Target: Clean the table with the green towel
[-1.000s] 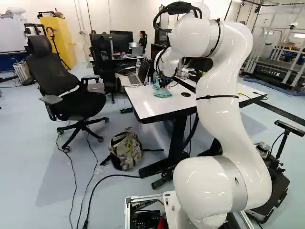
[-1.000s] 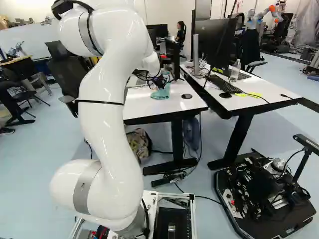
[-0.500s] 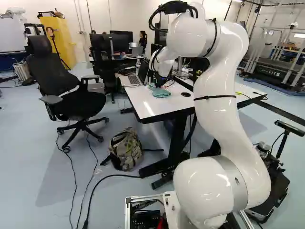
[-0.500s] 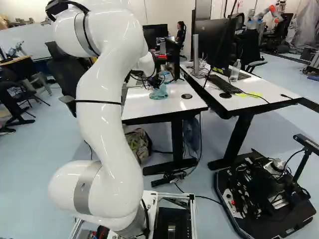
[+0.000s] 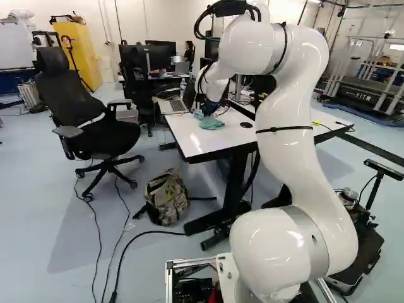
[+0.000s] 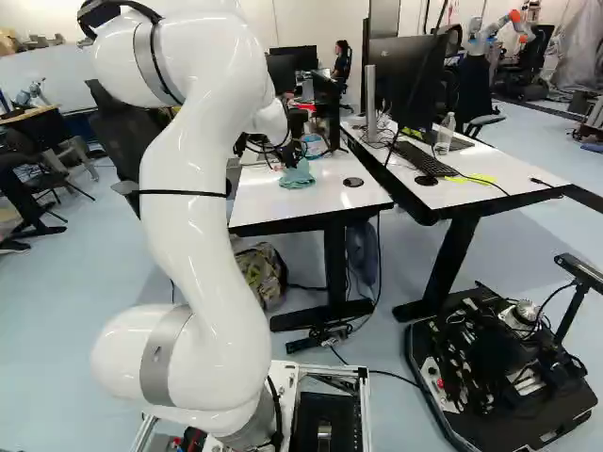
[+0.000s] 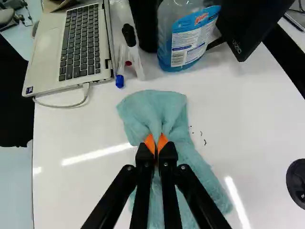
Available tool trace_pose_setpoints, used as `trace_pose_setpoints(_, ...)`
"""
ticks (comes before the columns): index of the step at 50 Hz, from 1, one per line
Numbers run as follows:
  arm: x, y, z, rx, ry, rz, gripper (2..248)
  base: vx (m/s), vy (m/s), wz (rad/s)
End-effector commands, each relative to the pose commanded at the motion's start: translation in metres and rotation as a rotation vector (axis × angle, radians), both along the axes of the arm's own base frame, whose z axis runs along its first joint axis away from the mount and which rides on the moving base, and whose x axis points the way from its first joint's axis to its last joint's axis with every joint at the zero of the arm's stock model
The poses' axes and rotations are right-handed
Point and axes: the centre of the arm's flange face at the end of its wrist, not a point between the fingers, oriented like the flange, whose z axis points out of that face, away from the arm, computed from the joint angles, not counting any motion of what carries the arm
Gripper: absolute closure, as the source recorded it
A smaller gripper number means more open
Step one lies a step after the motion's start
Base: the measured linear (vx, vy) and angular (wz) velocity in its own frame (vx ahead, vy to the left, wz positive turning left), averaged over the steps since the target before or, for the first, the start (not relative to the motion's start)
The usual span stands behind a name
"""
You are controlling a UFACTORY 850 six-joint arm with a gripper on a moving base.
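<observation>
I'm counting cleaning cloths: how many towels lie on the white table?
1: the green towel, pinched in the gripper, on the tabletop. More could hide behind the laptop.

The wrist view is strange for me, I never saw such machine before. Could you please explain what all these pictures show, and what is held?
The machine is one white robot arm on a moving base. The left and right base views come from two cameras on that base, behind the arm, looking past it at the same scene. The wrist view comes from a camera near the arm's end, looking along its black gripper.

The gripper's two orange pads pinch a bunched fold of the green towel, which is spread on the white table. Beyond the towel stand a bottle of blue liquid and an open laptop, with pens between them. Small dark specks lie beside the towel.
</observation>
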Motion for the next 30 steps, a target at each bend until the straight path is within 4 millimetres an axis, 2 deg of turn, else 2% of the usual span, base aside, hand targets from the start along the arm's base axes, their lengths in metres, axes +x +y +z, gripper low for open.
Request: trace_pose_setpoints(30, 0.001, -0.044, 0.000, 0.000, -0.002, -0.063, 223, 0.000, 0.000, 0.000)
